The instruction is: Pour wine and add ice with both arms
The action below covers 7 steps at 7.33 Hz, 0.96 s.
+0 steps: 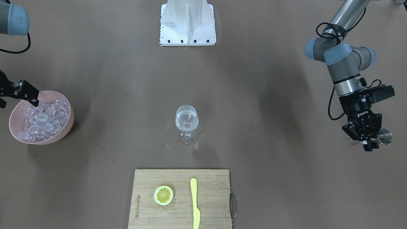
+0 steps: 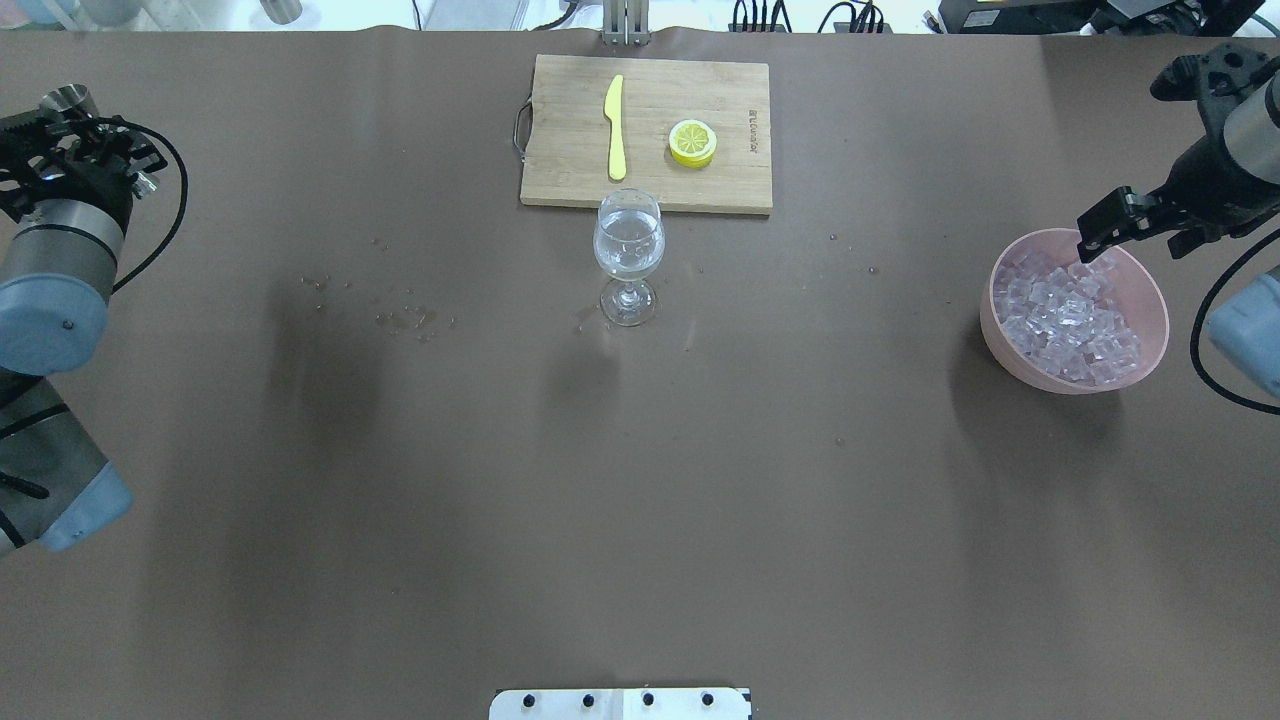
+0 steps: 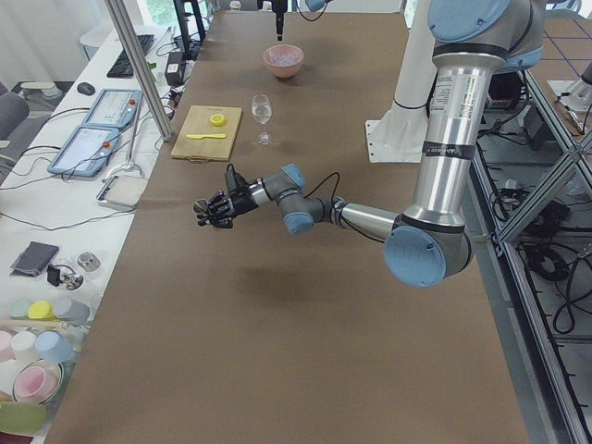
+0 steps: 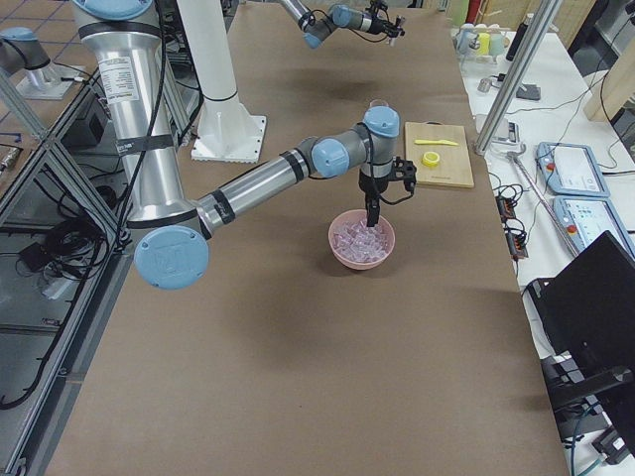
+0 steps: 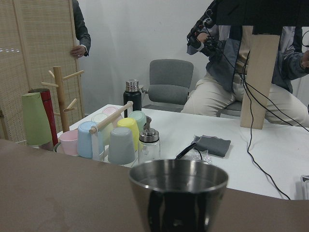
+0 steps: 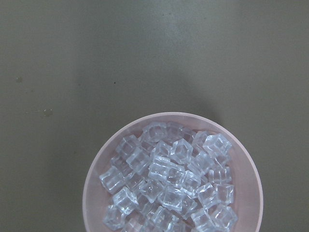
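Nearest: pale bamboo cutting board (image 1: pixel 181 203) carrying a yellow lemon slice (image 1: pixel 163 195) and a yellow plastic knife (image 1: pixel 194 203). Behind it on the brown table (image 1: pixel 270 79), a clear stemmed wine glass (image 1: pixel 187 122) holds the wine (image 1: pixel 187 124), partly filling it; no cube seen inside. Pouring looks done; icing is left. Well aside, the left end effector (image 1: pixel 370 137) is clamped on a small steel measuring cup (image 1: pixel 384 136), contents not visible. The right end effector (image 1: pixel 30 95) hangs at the rim of a round pink plastic bowl (image 1: pixel 68 125) heaped with the ice (image 1: pixel 44 119); fingers apart.

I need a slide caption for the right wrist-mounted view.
Pink bowl heaped with clear ice cubes on a brown table, seen from above.
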Motion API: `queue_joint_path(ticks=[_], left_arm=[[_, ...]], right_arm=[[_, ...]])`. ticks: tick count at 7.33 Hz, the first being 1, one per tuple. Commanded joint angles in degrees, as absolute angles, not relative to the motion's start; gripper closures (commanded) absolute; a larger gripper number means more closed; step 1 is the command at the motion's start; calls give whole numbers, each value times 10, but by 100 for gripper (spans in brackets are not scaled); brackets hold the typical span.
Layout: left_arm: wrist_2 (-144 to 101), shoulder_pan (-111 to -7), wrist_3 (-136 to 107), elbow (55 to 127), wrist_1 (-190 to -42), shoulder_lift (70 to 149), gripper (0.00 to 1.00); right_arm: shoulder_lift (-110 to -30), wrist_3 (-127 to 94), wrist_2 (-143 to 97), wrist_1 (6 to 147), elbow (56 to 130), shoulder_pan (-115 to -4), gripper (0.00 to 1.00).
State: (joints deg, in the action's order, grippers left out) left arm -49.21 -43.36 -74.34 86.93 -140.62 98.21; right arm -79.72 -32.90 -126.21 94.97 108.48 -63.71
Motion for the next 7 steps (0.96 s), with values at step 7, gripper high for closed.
queue_joint_path(ticks=[7], left_arm=[[-347, -338, -815, 777, -1406, 1001, 100]], right_arm=[[-795, -343, -1263, 927, 1053, -612, 0]])
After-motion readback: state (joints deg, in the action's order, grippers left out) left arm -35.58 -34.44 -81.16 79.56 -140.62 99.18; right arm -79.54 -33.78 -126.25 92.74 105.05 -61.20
